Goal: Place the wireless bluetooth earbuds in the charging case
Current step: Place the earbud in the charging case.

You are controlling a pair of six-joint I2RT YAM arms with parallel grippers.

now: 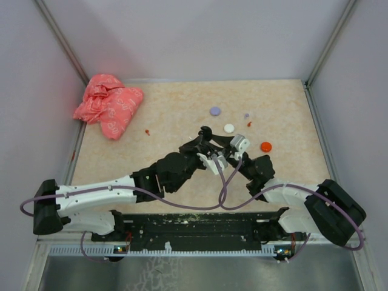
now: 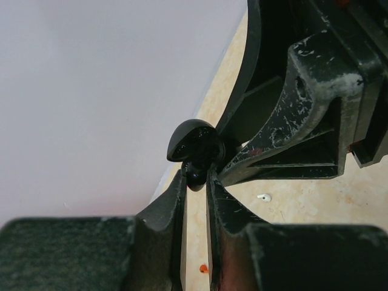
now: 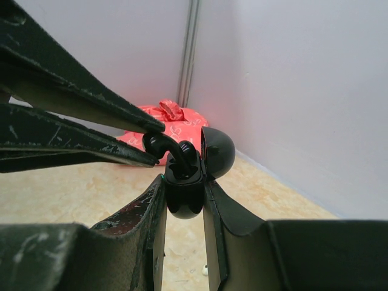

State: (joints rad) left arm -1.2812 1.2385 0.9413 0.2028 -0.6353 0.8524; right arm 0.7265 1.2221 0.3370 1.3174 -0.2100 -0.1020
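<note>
Reaching inward tip-to-tip, right pincer (image 3: 183, 182) clamps charging case (image 3: 217, 151); left pincer (image 2: 195, 182) seemingly pinches earbud (image 3: 170, 148).

Black case (image 3: 183, 197), black earbud (image 3: 160, 145), pink-red bag (image 1: 109, 104), mottled beige table (image 1: 173, 106)

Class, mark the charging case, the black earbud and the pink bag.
black charging case (image 3: 183, 197), right wrist view, lower body
black earbud (image 3: 162, 145), right wrist view, upper curve
pink bag (image 1: 109, 104), top view, middle

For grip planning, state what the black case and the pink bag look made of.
Black case: hard glossy plastic, going by sharp highlights on its rounded shell. Pink bag: probably thin plastic film, crumpled into sharp creases with a slight sheen.
</note>
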